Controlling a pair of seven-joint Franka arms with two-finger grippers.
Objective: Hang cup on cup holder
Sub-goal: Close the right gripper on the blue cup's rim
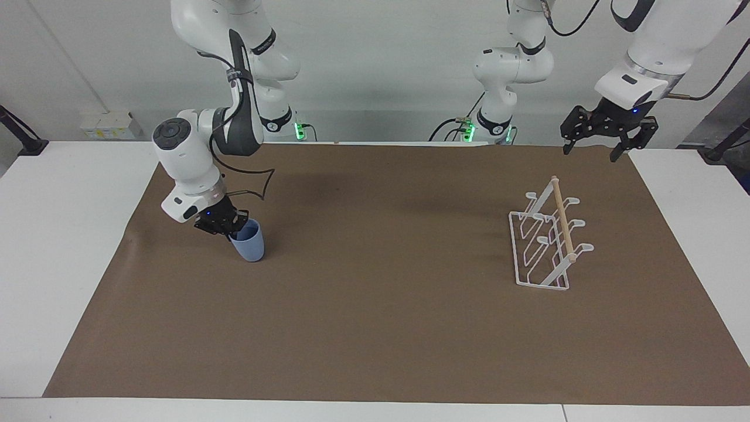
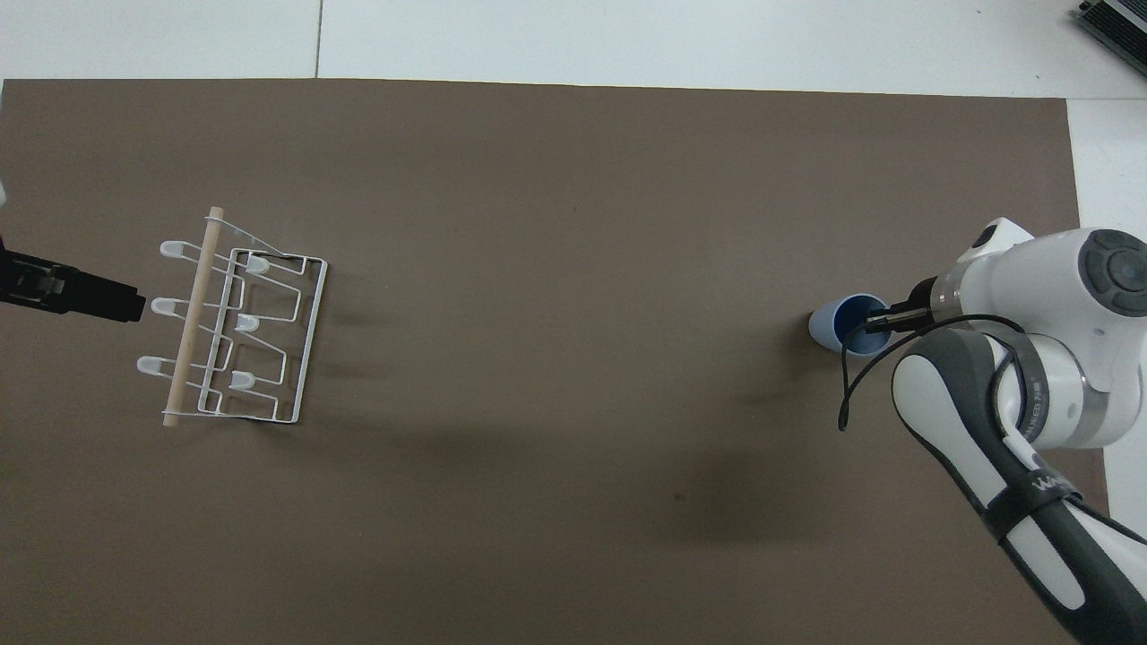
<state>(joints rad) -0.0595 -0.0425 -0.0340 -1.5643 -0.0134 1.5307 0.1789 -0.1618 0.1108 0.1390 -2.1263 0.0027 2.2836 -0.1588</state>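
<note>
The light-blue cup [image 1: 250, 246] [image 2: 826, 324] is on the brown mat toward the right arm's end of the table, standing upright with its mouth up. My right gripper [image 1: 233, 229] [image 2: 874, 320] is shut on the cup's rim, one finger inside the mouth. The white wire cup holder [image 1: 548, 249] [image 2: 242, 331] with its wooden dowel stands toward the left arm's end. My left gripper [image 1: 590, 154] [image 2: 125, 305] hangs open and holds nothing, in the air over the mat's edge beside the cup holder, where the left arm waits.
A brown mat [image 1: 381, 310] covers most of the white table [image 1: 58, 234]. A black cable loops from the right arm's wrist just above the cup. Both arm bases stand along the table's robot-side edge.
</note>
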